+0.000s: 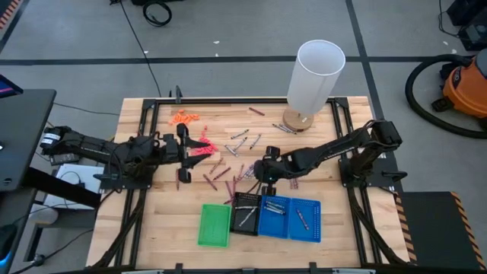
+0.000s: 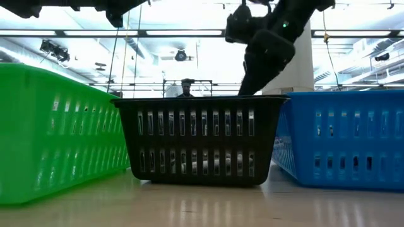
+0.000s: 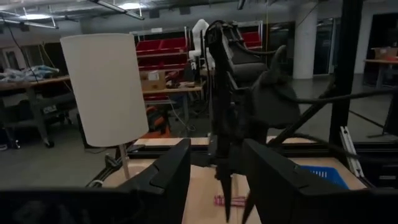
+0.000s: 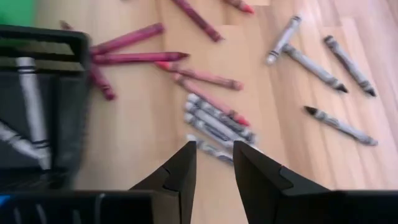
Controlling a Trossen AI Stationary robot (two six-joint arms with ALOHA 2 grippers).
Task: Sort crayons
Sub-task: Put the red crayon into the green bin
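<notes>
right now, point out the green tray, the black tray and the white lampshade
green tray (image 1: 214,225): high view, on its floor
black tray (image 2: 199,140): low view, on its slatted front wall
white lampshade (image 1: 315,78): high view, on its side wall

grey crayons, green tray, black tray

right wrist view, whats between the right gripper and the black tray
Mostly bare wood. In the right wrist view the right gripper hangs open over a bunch of grey crayons, and the stretch from there to the black tray holds nothing but tabletop and a few red crayons.
</notes>
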